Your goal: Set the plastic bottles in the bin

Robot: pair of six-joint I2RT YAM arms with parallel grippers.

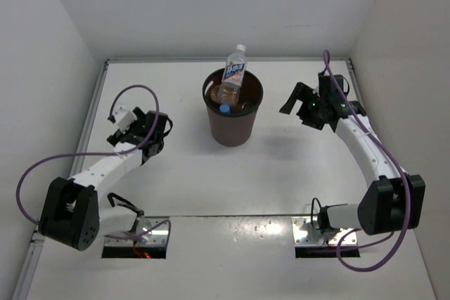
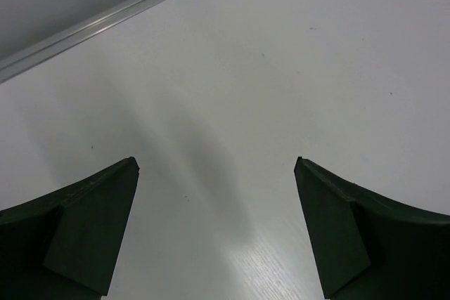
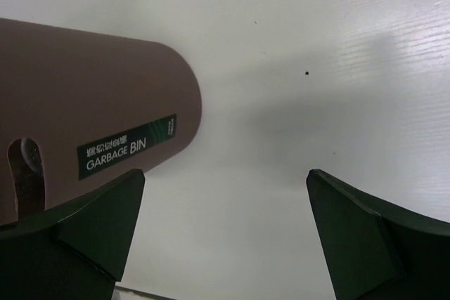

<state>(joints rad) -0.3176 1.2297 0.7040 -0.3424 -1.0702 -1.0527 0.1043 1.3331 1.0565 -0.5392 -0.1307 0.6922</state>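
The dark brown bin (image 1: 232, 126) stands upright at the middle of the table. A clear bottle with a white cap and a printed label (image 1: 236, 68) leans in it, its top sticking out over the far rim. Inside the bin I see a blue cap (image 1: 224, 109) and an orange-brown bottle (image 1: 229, 94); anything else inside is hidden. My left gripper (image 1: 117, 131) is open and empty, left of the bin; its wrist view (image 2: 216, 162) shows only bare table. My right gripper (image 1: 294, 100) is open and empty, right of the bin (image 3: 91, 110), which fills the left of its wrist view (image 3: 226, 172).
White walls close in the table on three sides. A metal rail (image 2: 105, 19) runs along the table's left edge near the left gripper. The bin's side carries a green "GARBAGE BIN" label (image 3: 126, 147).
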